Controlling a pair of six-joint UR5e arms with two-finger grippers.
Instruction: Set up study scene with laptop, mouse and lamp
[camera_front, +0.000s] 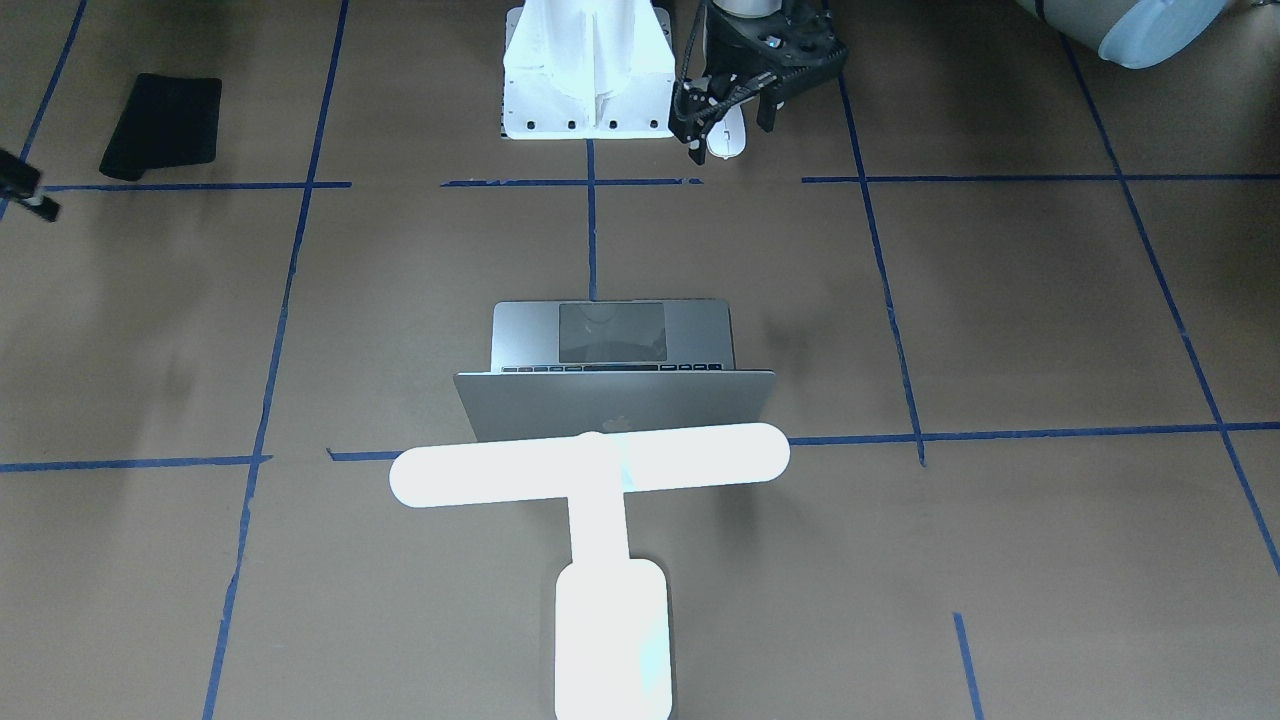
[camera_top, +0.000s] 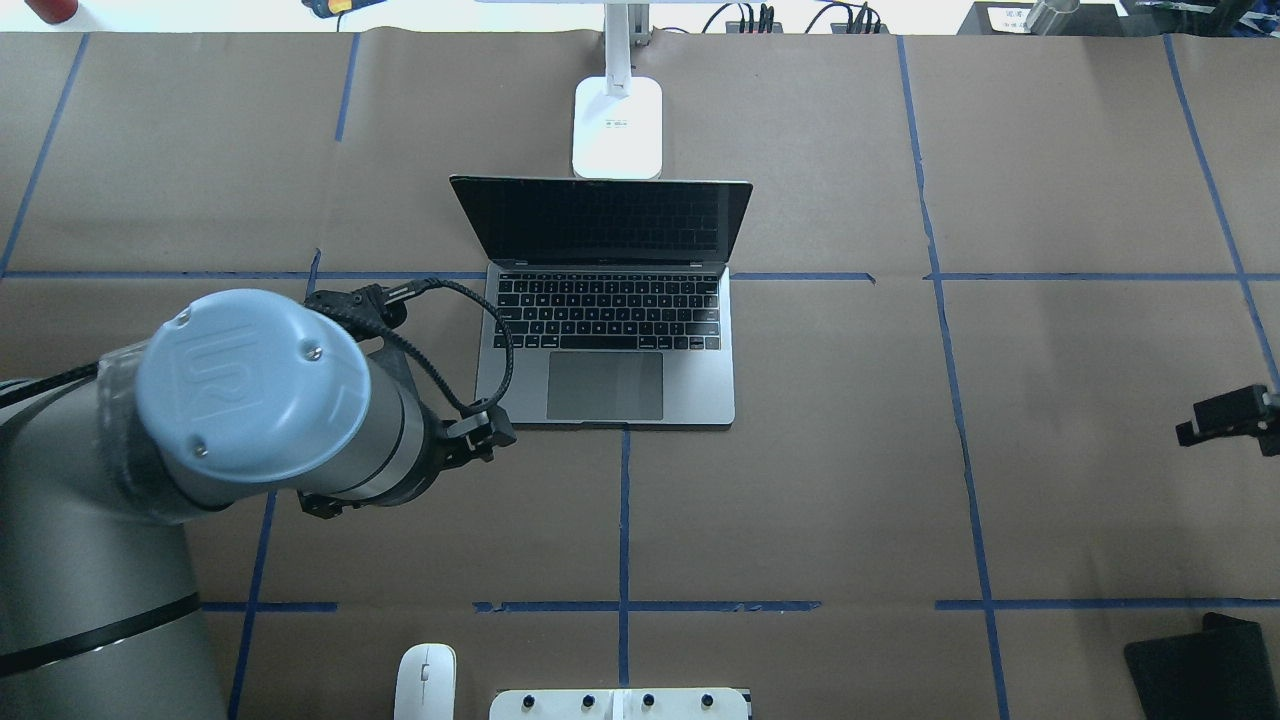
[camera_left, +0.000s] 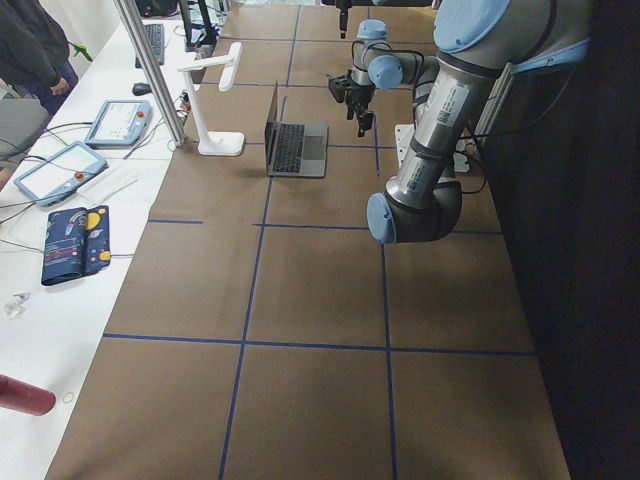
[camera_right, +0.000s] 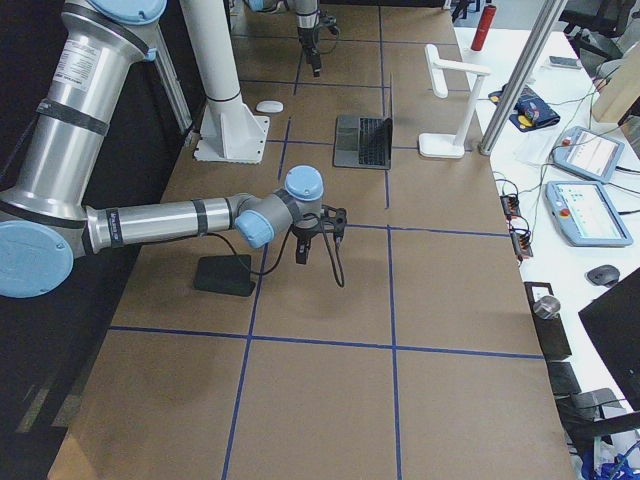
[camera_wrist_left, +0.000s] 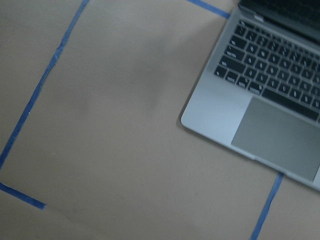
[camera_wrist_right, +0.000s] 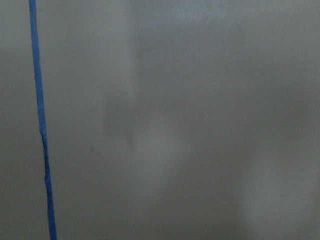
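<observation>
The laptop (camera_top: 610, 350) stands open at the table's middle, its keyboard toward me; it also shows in the front view (camera_front: 612, 335) and in the left wrist view (camera_wrist_left: 270, 115). The white lamp (camera_front: 590, 465) stands just behind its lid, with its base (camera_top: 617, 125) on the table. The white mouse (camera_top: 425, 680) lies at my near edge, left of the pedestal. My left gripper (camera_front: 730, 138) hangs high above the table left of the laptop, fingers apart and empty. My right gripper (camera_top: 1205, 422) hovers at the far right, fingers apart and empty.
A white ribbed pedestal (camera_front: 585, 70) with bolt holes stands at my near edge. A black rectangular pad (camera_top: 1200, 665) lies at the near right corner. Blue tape lines cross the brown table. Operators' gear and tablets (camera_right: 590, 155) sit beyond the far edge.
</observation>
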